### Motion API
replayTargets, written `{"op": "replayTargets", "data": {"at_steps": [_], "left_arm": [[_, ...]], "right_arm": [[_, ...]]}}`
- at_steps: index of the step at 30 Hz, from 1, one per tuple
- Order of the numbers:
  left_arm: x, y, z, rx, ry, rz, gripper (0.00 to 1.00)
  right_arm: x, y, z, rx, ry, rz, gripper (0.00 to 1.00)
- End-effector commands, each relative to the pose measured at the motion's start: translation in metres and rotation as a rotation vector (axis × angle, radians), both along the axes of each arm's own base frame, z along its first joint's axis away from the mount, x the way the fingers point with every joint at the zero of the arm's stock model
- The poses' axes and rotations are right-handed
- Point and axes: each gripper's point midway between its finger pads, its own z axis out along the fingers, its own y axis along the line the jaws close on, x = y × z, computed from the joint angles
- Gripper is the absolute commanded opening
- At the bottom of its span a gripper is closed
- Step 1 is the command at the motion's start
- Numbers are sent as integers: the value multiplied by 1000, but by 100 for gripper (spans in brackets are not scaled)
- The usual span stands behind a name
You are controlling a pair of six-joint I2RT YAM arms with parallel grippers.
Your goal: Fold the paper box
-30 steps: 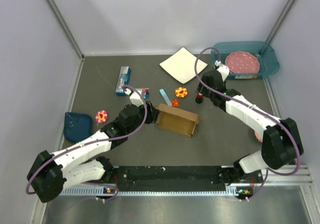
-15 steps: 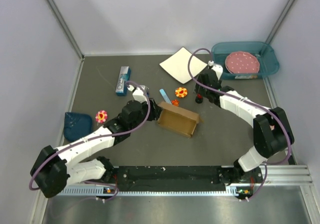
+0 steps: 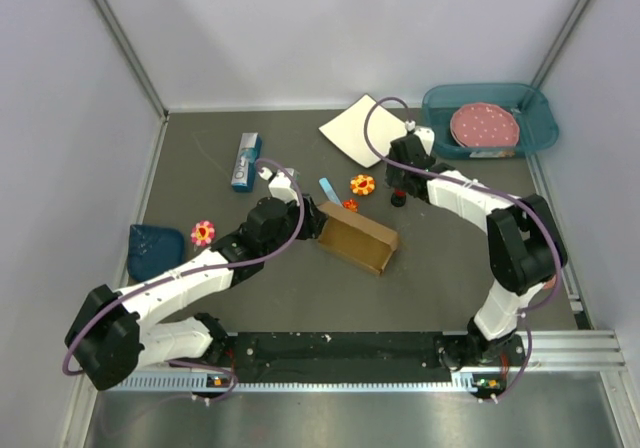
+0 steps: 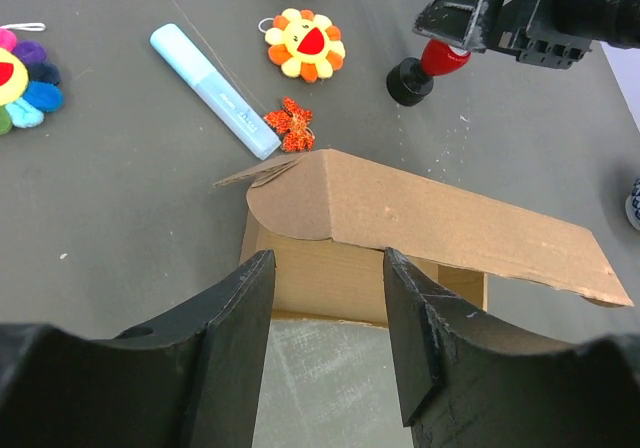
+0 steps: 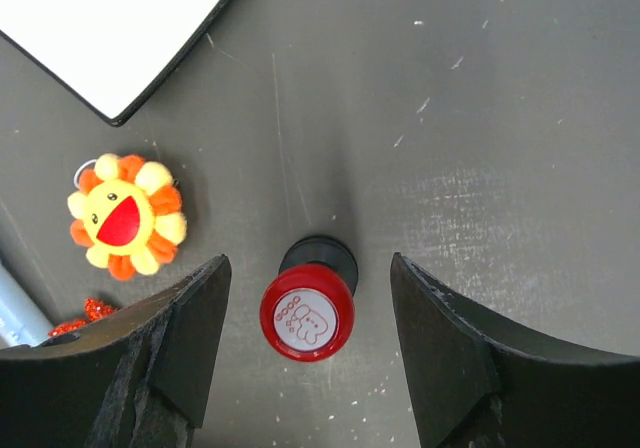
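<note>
On the dark grey table [image 3: 450, 268], the paper box [image 3: 355, 238] sits mid-table with its lid flap raised. My left gripper [image 4: 325, 318] hovers spread at its left end, holding nothing. Farther off, my right gripper [image 5: 305, 348] is spread around a red stamp [image 5: 307, 313] without touching it.

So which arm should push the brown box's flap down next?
Left, probably. The left gripper sits open right at the paper box, facing the end under its raised lid. The right gripper hangs open over a red stamp, away from the box.
</note>
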Motion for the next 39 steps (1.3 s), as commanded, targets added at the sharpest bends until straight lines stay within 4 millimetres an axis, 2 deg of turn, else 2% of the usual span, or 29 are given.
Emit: {"op": "replayTargets", "data": {"at_steps": [1, 6, 9, 15, 17, 21, 23, 24, 25, 27, 28, 29, 31, 32, 34, 35, 38, 39], "left_arm": [[9, -9, 31, -58, -69, -10, 53], [9, -11, 30, -61, -65, -15, 53], [9, -10, 29, -59, -65, -13, 53], [9, -10, 27, -63, -58, -9, 53], [9, -10, 26, -62, -57, -11, 53], [8, -11, 25, -64, -55, -15, 53], [9, -10, 24, -62, -55, -12, 53], [9, -10, 24, -62, -55, -12, 54], [9, -10, 24, -62, -55, -12, 54], [9, -11, 23, -64, -54, -16, 54], [9, -12, 23, -64, -54, -16, 54], [9, -12, 22, -64, -52, -16, 54], [9, -13, 22, -68, -51, -21, 54], [10, -14, 21, -67, -47, -22, 54], [10, -15, 22, -70, -49, -24, 54], [10, -15, 21, -68, -48, -25, 54], [11, -15, 21, -67, -47, -21, 54], [12, -15, 18, -64, -42, -19, 54]], "right_arm": [[14, -7, 12, -17, -27, -22, 66], [12, -7, 3, -22, -4, -18, 60], [12, -5, 2, -18, 3, -10, 52], [10, -3, 3, -8, 5, 2, 27], [8, -3, 4, -5, 3, 2, 23], [2, -7, 19, 0, -18, -7, 14], [-7, -12, 41, 21, -55, -16, 13], [-13, -13, 47, 37, -60, -25, 12], [-24, -14, 66, 74, -95, -13, 11], [-41, -10, 83, 113, -129, 16, 10], [-52, -8, 86, 120, -129, 42, 9], [-64, -7, 107, 138, -173, 62, 9], [-88, 1, 112, 120, -167, 129, 6], [-101, 1, 132, 139, -215, 157, 5], [-126, 14, 136, 154, -215, 262, 5], [-138, 15, 150, 177, -250, 293, 5], [-166, 28, 155, 222, -240, 392, 4], [-175, 30, 164, 244, -260, 422, 4]]}}
